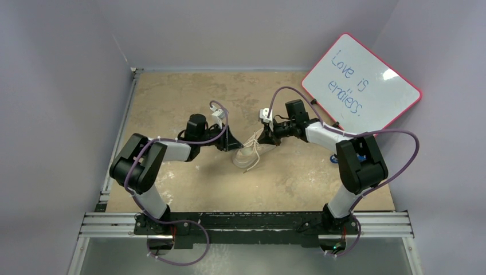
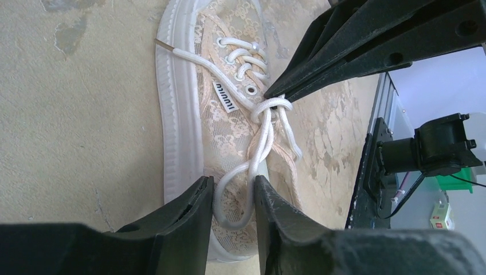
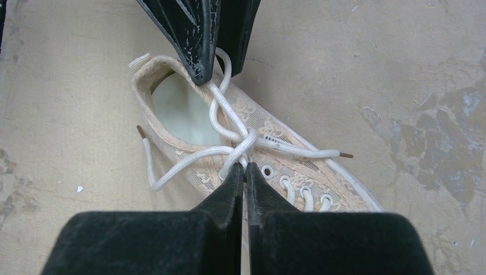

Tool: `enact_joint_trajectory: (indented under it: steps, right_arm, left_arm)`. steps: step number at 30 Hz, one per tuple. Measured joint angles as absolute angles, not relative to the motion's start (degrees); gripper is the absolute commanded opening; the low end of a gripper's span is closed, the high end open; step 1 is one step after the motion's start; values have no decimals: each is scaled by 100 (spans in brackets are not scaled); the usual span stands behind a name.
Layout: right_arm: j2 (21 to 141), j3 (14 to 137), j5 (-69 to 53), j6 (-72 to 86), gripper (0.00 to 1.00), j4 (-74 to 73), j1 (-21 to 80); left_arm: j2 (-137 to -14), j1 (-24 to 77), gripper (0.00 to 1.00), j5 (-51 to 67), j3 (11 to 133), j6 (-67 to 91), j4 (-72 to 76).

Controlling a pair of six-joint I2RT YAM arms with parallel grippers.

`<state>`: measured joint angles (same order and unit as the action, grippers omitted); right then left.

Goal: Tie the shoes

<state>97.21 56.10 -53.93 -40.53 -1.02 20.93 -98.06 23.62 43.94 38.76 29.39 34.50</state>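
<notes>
Cream shoe (image 1: pixel 247 156) sits mid-desk (image 1: pixel 172 97), laces (image 3: pixel 229 123) crossed in a twist over the tongue. Right gripper (image 3: pixel 245 169) comes in low from the right, jaws pinched tight on the laces at the crossing. Left gripper (image 2: pixel 234 189) reaches in from the left, jaws closing around a lace loop above the shoe opening. Both arms bent at the elbow, wrists nearly meeting over the shoe.
</notes>
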Motion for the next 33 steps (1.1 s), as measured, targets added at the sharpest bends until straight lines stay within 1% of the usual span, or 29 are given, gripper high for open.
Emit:
enact_joint_trajectory:
  steps: [1,12,17,26,33]
  right_arm:
    - [9721,5610,-5393,-4053,0,-104,2093]
    - [9721,5610,-5389,-4056,0,-119,2093]
    - [9682,5610,-5282,-3997,0,-163,2093]
    - [9301,5612,-4582,-3647,0,-598,2093]
    - [9039,5610,-4005,-3238,0,-899,2095]
  left_arm:
    - [-9808,2362,24,4397,3876,2936,3450]
    - [-9804,2357,0,4438,3953,2934,3446]
    - [-9802,2357,0,4458,3983,2875,3330]
    - [-9662,2357,0,4316,4180,2530,2626]
    - [-9657,2357,0,4032,4530,2757,1719]
